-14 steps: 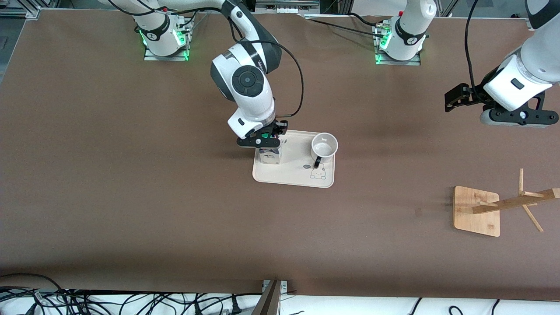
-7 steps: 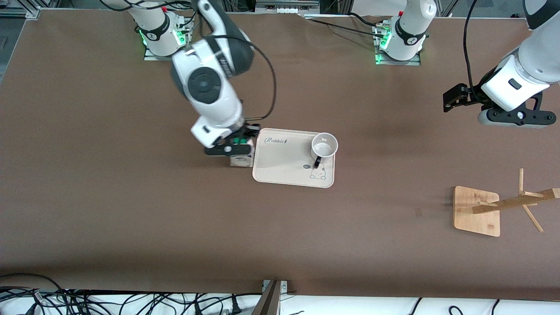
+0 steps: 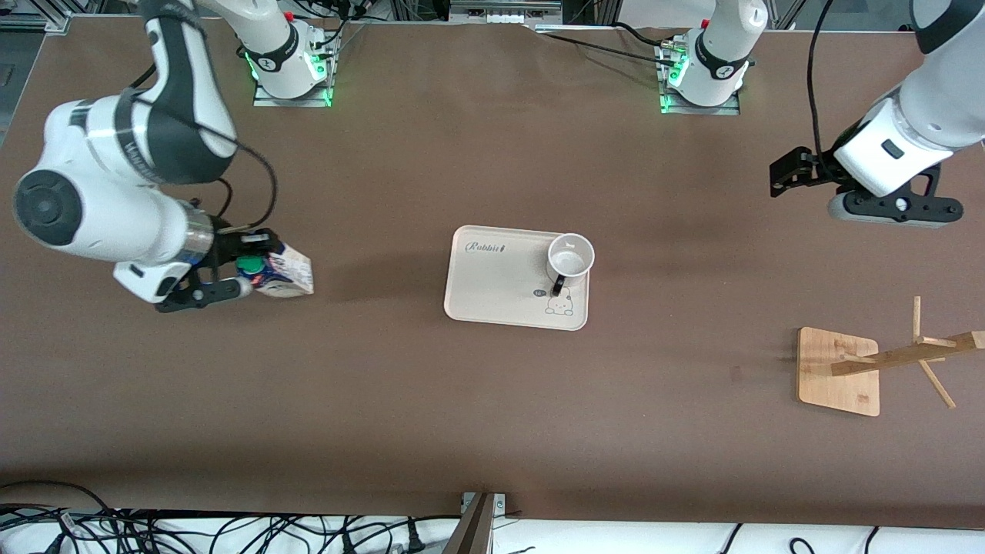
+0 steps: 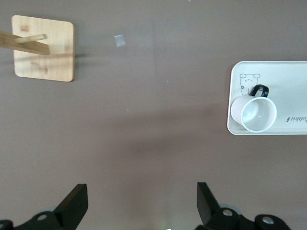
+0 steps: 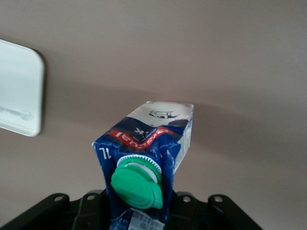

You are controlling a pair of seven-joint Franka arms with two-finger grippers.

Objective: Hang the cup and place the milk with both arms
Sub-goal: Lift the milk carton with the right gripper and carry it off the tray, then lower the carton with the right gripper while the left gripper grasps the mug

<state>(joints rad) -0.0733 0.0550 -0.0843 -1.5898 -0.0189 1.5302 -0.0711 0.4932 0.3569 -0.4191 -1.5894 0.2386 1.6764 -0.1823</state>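
Milk (image 3: 281,271) in right claw (image 3: 231,275), above bare table (image 3: 385,385).

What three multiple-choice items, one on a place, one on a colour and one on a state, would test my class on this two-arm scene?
1. Where is the cup?
A. On the tray
B. Hung on the wooden rack
C. In the left tool

2. What colour is the cap of the milk?
A. Red
B. Green
C. Yellow

3. What is the state of the right tool?
A. Open over the tray
C. Shut on the cup
B. Shut on the milk

Answers:
1. A: the cup stands on the tray's corner nearest the left arm's end of the table, and the rack's pegs are bare.
2. B: the right wrist view shows a round green cap on the carton.
3. B: the carton sits tilted in the right tool, over the table toward the right arm's end; the left tool hangs open, holding nothing.
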